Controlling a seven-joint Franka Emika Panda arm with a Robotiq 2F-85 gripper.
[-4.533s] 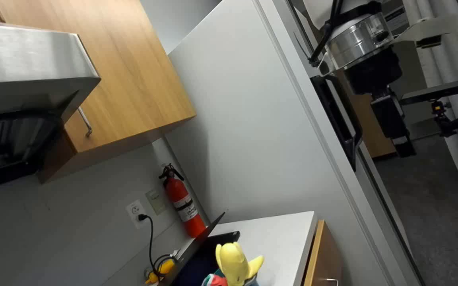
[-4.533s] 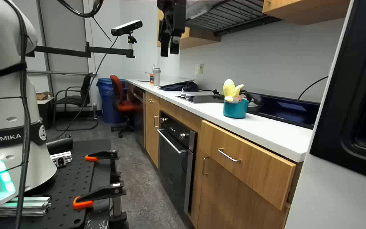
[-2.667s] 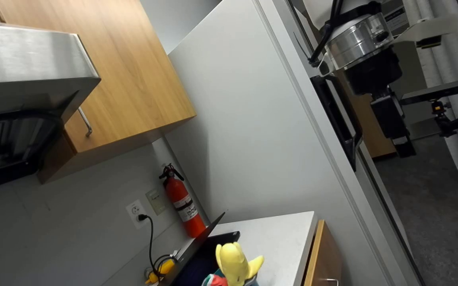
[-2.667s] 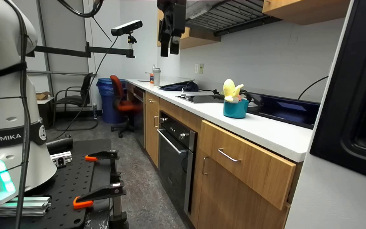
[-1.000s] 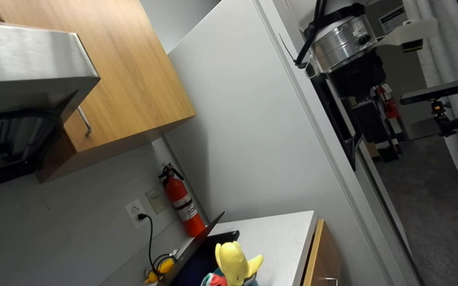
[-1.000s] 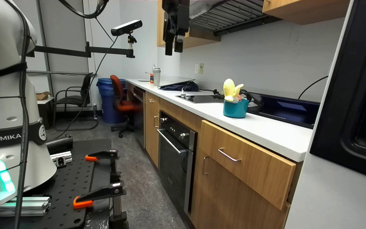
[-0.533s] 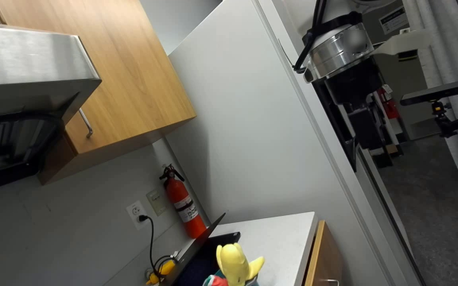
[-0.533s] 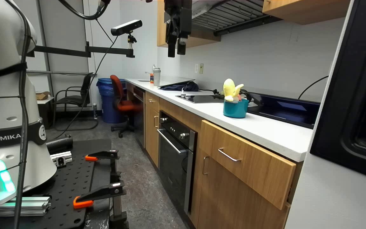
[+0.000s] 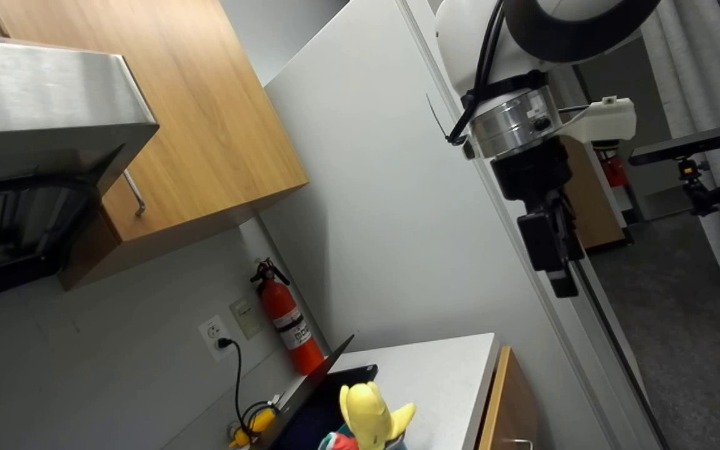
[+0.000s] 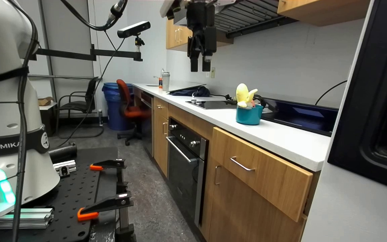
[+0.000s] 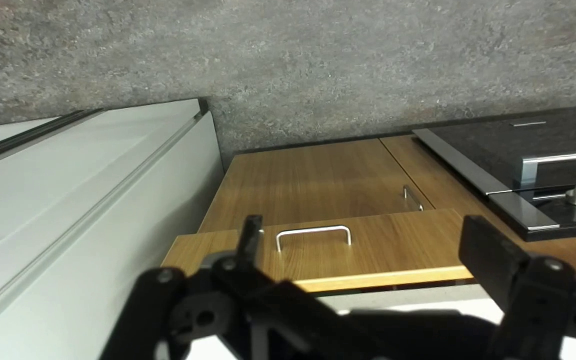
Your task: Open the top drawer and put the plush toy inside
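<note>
The top drawer has a light wood front (image 10: 264, 174) with a metal bar handle (image 10: 242, 164). Its front also shows in an exterior view (image 9: 513, 406) and in the wrist view (image 11: 393, 240). A narrow dark gap shows behind the front's top edge; the red lining is not visible. The yellow plush toy (image 10: 244, 95) sits in a teal pot (image 10: 249, 115) on the counter; it also shows in an exterior view (image 9: 369, 415) and is out of the wrist view. My gripper (image 10: 200, 65) is open and empty, high above the counter. In the wrist view its fingers (image 11: 365, 225) are wide apart, with the drawer handle beyond them.
A grey-white fridge (image 9: 397, 206) stands beside the drawer. A black tray (image 10: 301, 116) lies behind the pot on the white counter (image 10: 291, 144). The oven (image 10: 185, 168) is beside the drawer. A range hood (image 10: 250, 16) hangs above. A camera (image 9: 685, 144) stands on an arm nearby.
My arm was still at first, then the gripper moved down and towards the counter and drawer. The drawer and plush toy have not moved.
</note>
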